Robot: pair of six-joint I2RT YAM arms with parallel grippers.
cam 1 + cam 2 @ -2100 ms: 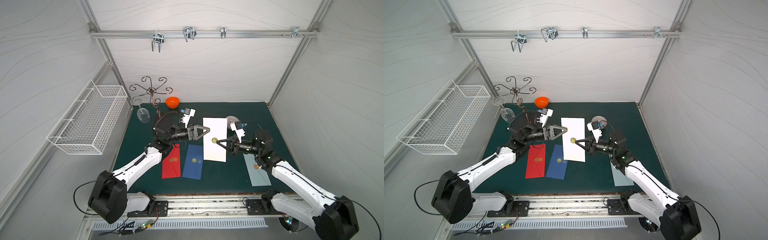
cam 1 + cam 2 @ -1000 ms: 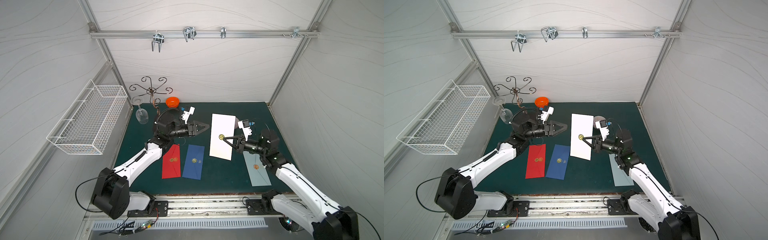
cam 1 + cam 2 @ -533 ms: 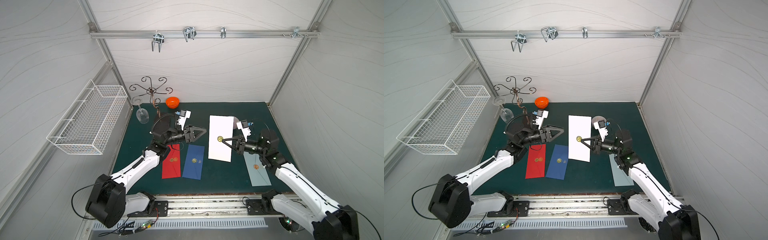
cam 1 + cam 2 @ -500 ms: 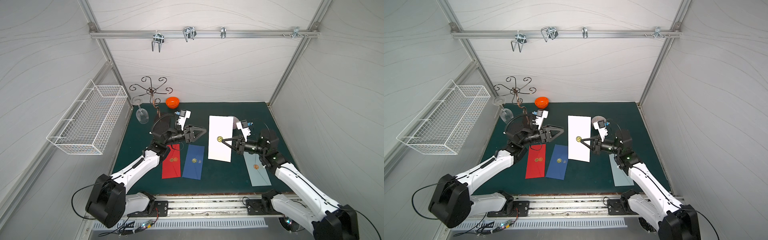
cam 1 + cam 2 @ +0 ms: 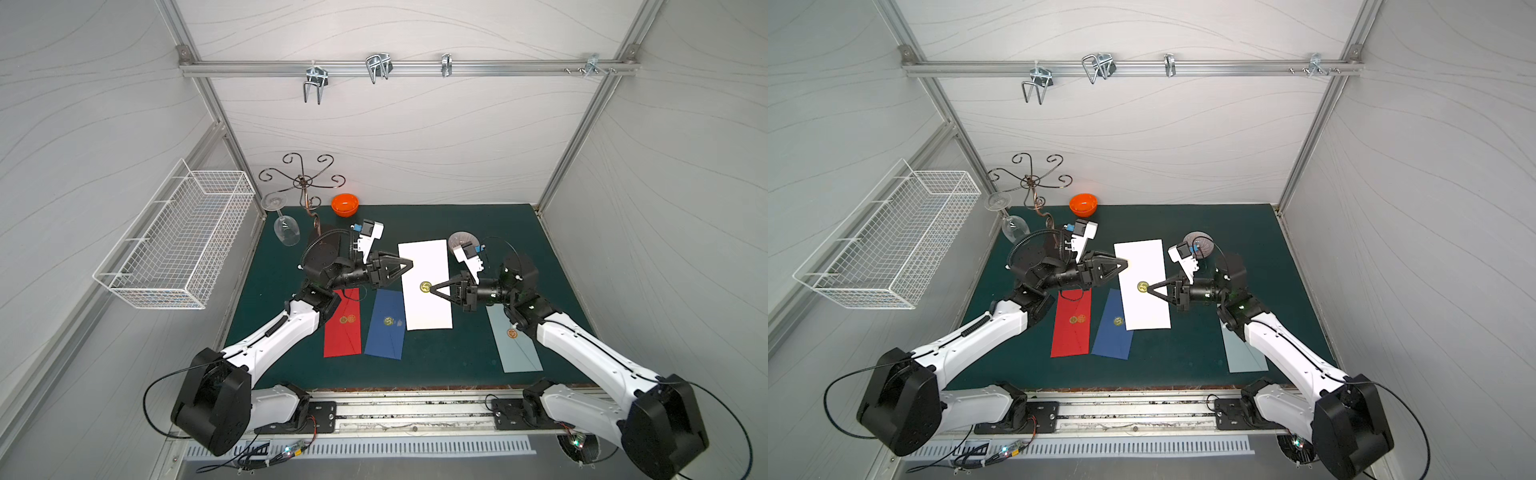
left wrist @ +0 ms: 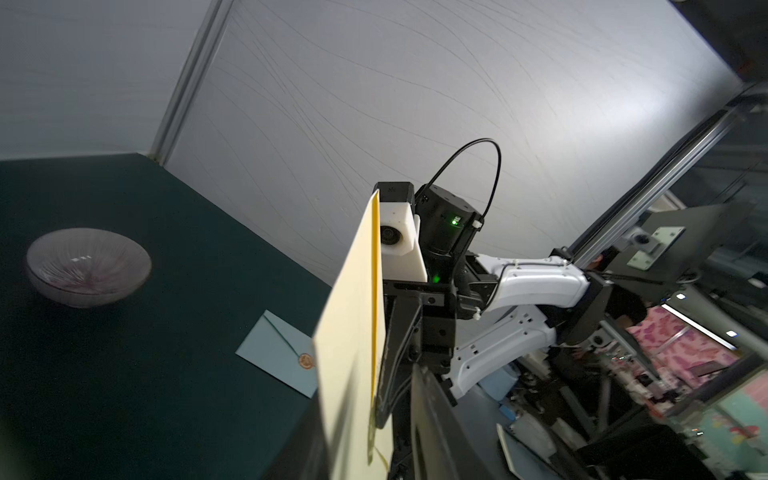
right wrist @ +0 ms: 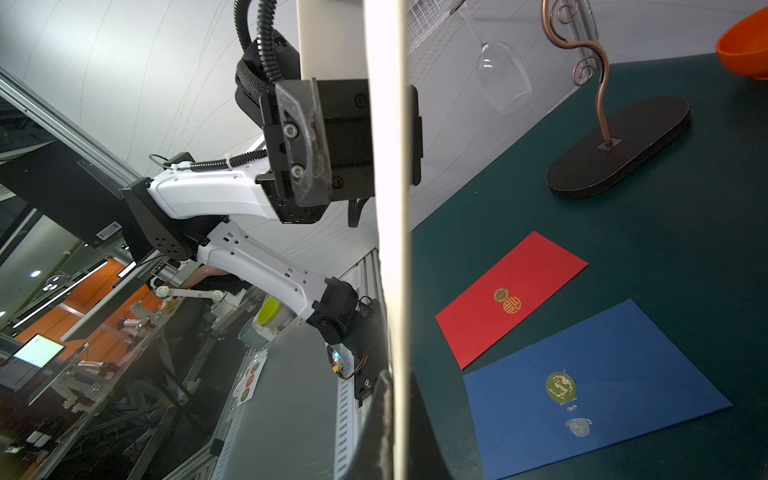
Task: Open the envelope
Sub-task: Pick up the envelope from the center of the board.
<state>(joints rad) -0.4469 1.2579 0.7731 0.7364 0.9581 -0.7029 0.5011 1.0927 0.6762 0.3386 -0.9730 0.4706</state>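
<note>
**tabletop_tom:** ok so where's the envelope right now? and what are your pincers up to?

**me:** The white envelope (image 5: 428, 309) is up off the green mat (image 5: 436, 361), in the air between my two arms, roughly mid-table. My right pincer (image 5: 432, 288) is pinched tight on it, with the tips right at the gold seal (image 5: 424, 286) in both top views.

**tabletop_tom:** and the left one?

**me:** My left pincer (image 5: 409, 264) is at the opposite long edge, a bit further toward the back wall than the seal. The jaws are apart with the paper's edge sitting between them. My right wrist cam looks straight along the envelope's edge. One finger (image 7: 303, 141) stands off with a visible gap, and the other finger (image 7: 415, 133) is right up by the far face. Can't tell if that one actually touches, so I'm straddling it, not clamped. The left wrist cam shows a yellow strip along the envelope's edge, and I can't tell if it's lining or flap.

**tabletop_tom:** anything else lying around?

**me:** Flat on the mat there's a red envelope (image 5: 343, 324) and a blue envelope (image 5: 385, 328) side by side near my left arm. A pale blue envelope (image 5: 517, 349) is partly under my right arm. A clear glass bowl (image 5: 459, 239) sits just behind the white one. At the back there's an orange bowl (image 5: 345, 205) beside a curly metal stand (image 5: 303, 183) with a wine glass (image 5: 286, 232) hanging off it.
</note>
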